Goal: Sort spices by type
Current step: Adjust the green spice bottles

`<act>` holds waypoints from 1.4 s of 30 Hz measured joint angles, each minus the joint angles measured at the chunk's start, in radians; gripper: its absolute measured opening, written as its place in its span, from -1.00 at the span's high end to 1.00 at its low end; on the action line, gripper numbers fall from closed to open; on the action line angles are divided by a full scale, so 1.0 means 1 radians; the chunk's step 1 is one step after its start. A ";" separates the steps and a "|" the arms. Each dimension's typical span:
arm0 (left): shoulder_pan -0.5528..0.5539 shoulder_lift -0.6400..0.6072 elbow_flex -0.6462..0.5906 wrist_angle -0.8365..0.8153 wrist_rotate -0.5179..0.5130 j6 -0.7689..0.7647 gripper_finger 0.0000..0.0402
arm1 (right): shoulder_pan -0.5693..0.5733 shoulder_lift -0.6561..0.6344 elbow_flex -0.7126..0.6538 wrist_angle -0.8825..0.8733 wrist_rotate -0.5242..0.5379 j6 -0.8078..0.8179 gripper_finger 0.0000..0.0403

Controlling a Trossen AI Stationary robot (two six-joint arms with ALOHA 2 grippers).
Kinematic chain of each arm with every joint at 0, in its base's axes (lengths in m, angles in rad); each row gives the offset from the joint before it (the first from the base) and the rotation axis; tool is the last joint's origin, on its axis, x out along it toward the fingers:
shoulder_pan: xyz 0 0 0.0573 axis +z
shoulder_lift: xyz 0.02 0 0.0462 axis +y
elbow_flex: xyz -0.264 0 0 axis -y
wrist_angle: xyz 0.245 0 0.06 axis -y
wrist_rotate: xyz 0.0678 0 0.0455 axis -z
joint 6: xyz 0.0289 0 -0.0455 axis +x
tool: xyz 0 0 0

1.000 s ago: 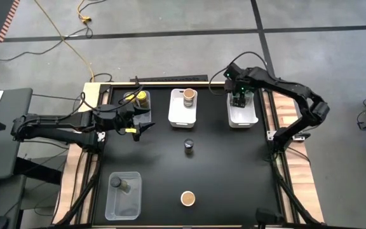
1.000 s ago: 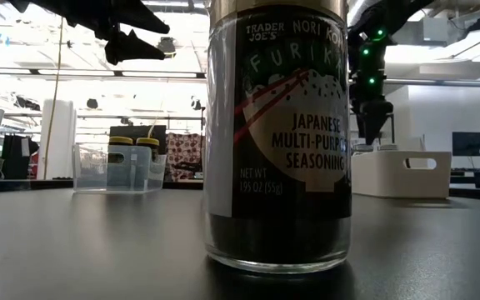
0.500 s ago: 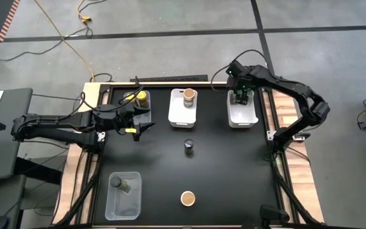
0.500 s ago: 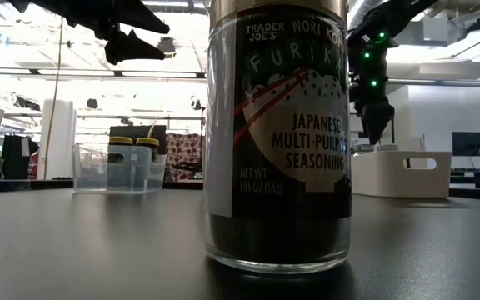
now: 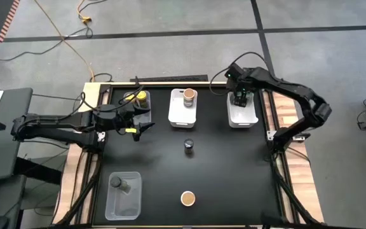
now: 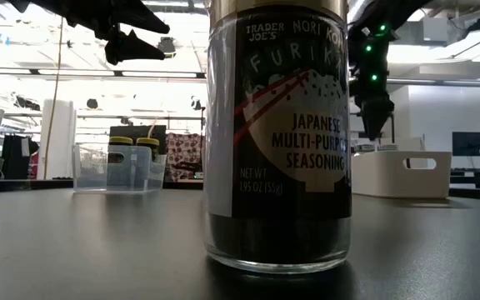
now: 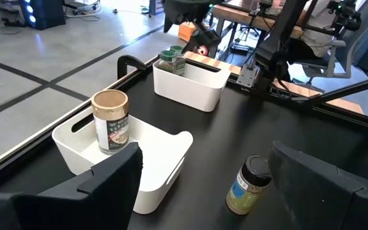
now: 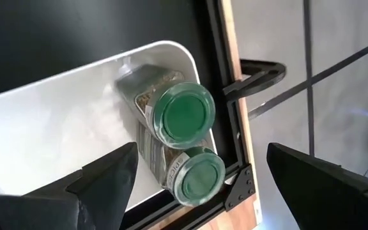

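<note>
Low view is filling with a furikake jar [image 6: 277, 133] standing upright on the black table [image 5: 234, 172], nearest the camera. From above, this tan-topped jar [image 5: 187, 199] is sitting at the near edge, with a clear bin [image 5: 123, 195] to its left holding one dark-grey-topped jar [image 5: 116, 182]. Farther in, a dark-lidded jar [image 5: 189, 146] is standing alone at mid-table.

Beyond it, the left gripper [image 5: 146, 126] is hovering empty with its fingers spread wide, just beside a clear bin [image 5: 146, 112] containing two yellow-topped jars [image 5: 137, 98]. At the far edge, a middle white bin [image 5: 183, 114] is holding one tan-topped jar [image 5: 189, 95].

Farthest right, the right gripper [image 5: 240, 100] is hanging above another white bin [image 5: 242, 116], fingers wide apart and holding nothing. Its wrist view is showing two green-topped jars [image 8: 185, 115] touching one another in that bin's corner.
</note>
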 joint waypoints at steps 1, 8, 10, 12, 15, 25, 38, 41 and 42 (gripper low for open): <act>0.000 0.000 0.000 0.000 0.000 0.000 -0.60 | 0.005 -0.015 0.000 0.000 0.000 0.004 -0.91; 0.000 0.000 0.000 0.000 0.000 0.000 -0.60 | 0.015 -0.106 0.001 -0.011 0.029 0.046 -0.91; 0.000 0.000 0.000 0.000 0.000 0.000 -0.60 | 0.006 -0.118 0.001 -0.029 0.031 0.095 -0.91; 0.000 0.000 0.000 0.000 0.000 0.000 -0.60 | -0.005 -0.118 0.002 -0.067 0.033 0.162 -0.91; 0.000 0.000 0.000 0.000 0.000 0.000 -0.60 | -0.037 -0.102 0.001 -0.139 0.033 0.275 -0.91; -0.002 0.000 0.000 0.000 0.040 -0.010 -0.60 | -0.099 -0.162 -0.083 -0.143 -0.028 0.544 -0.91; -0.002 0.000 0.000 0.000 0.042 0.003 -0.60 | 0.033 -0.593 -0.580 0.234 -0.020 1.030 -0.91; -0.002 0.000 0.000 0.000 0.040 0.003 -0.60 | 0.026 -0.613 -0.618 0.271 0.048 1.070 -0.91; -0.002 0.000 0.000 0.000 0.040 0.003 -0.60 | 0.020 -0.611 -0.623 0.272 0.070 1.071 -0.91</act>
